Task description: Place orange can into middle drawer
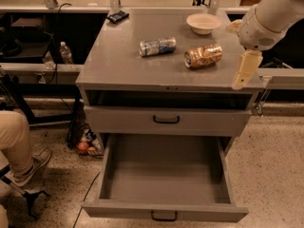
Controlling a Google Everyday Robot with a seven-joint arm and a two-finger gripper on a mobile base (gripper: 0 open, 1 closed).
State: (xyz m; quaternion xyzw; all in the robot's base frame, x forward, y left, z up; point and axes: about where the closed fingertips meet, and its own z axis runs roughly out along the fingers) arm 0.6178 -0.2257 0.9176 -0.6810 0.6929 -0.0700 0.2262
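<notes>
The orange can (204,56) lies on its side on the grey cabinet top (118,61), right of centre. The open drawer (164,175) is the lowest one, pulled fully out, its inside bare, with a small black handle on its front. My gripper (244,70) hangs from the white arm over the cabinet's right edge, to the right of the orange can and apart from it. It holds nothing that I can see.
A blue-and-silver can (157,46) lies left of the orange can. A white bowl (203,23) and a black object (117,16) sit at the back. A shut drawer front (166,120) is above the open one. A seated person's leg (19,144) is at left.
</notes>
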